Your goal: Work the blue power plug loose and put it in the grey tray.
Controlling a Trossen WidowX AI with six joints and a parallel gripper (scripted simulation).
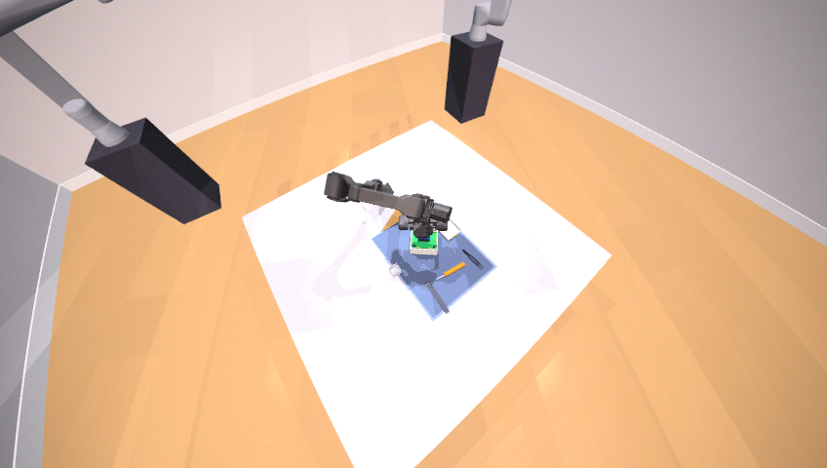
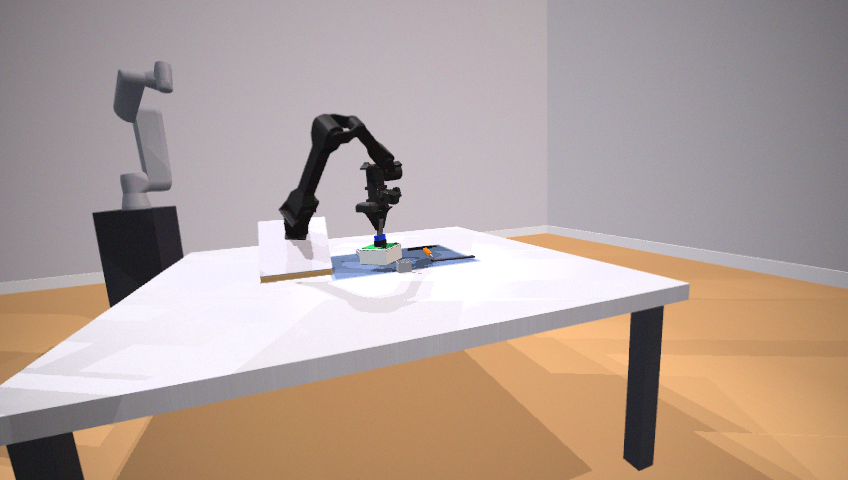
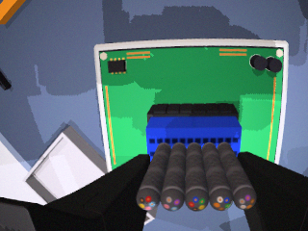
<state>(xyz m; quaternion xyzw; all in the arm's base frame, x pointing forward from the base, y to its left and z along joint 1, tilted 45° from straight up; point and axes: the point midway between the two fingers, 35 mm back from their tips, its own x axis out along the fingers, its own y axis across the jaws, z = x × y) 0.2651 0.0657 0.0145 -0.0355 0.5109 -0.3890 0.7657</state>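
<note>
- The pincer [image 1: 423, 233] [image 2: 380, 230] [image 3: 194, 165] is closed on the blue power plug [image 1: 424, 238] [image 2: 379, 237] [image 3: 192, 130], a finger at either side of it.
- The plug is at the black socket [image 2: 379, 244] [image 3: 192, 111] on the green circuit board [image 1: 431, 243] [image 2: 392, 245] [image 3: 192, 87]; it looks to be in it, though how deep it sits is hard to tell.
- Five thick dark cables [image 3: 194, 178] run from the plug toward six o'clock in the wrist view, with coloured dots on their ends.
- In that view, a small chip [image 3: 116, 65] is near the board's ten o'clock corner, and two round black parts [image 3: 266, 64] near its two o'clock corner.
- The board tops a white block [image 1: 423, 252] [image 2: 380, 256] on the blue mat [image 1: 458, 284] [image 2: 351, 264] [image 3: 58, 38], which lies on the desk [image 1: 510, 191] [image 2: 505, 291].
- The grey tray [image 1: 450, 233] [image 3: 87, 145] is near the board, at two o'clock from above; the plug is outside it.
- Also from above, the orange-handled tool [image 1: 454, 268] lies at four o'clock from the board, and the little pale cube [image 1: 394, 270] [image 2: 404, 265] between seven and eight.
</note>
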